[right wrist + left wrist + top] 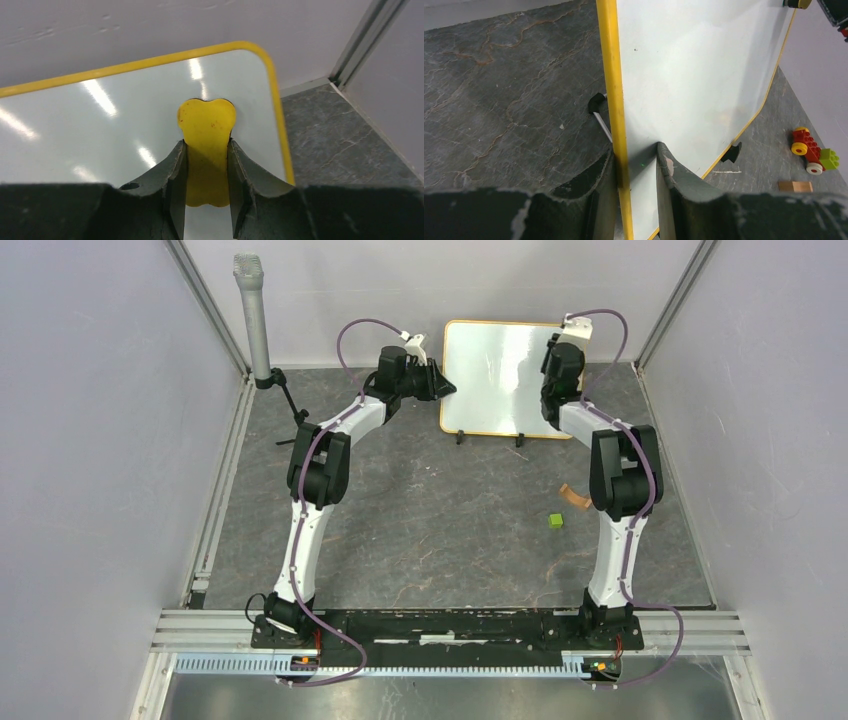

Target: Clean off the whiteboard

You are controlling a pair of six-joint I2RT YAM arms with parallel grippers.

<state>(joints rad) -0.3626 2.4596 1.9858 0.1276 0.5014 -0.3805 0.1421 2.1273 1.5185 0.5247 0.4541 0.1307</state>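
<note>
Wiping step: left pincer [631, 165] clamps the whiteboard [694, 75] edge, right pincer [206, 150] grips a yellow eraser [206, 125] at its corner; next, sweep across.

No readable writing, label or number shows on the whiteboard [505, 375] or elsewhere.
</note>
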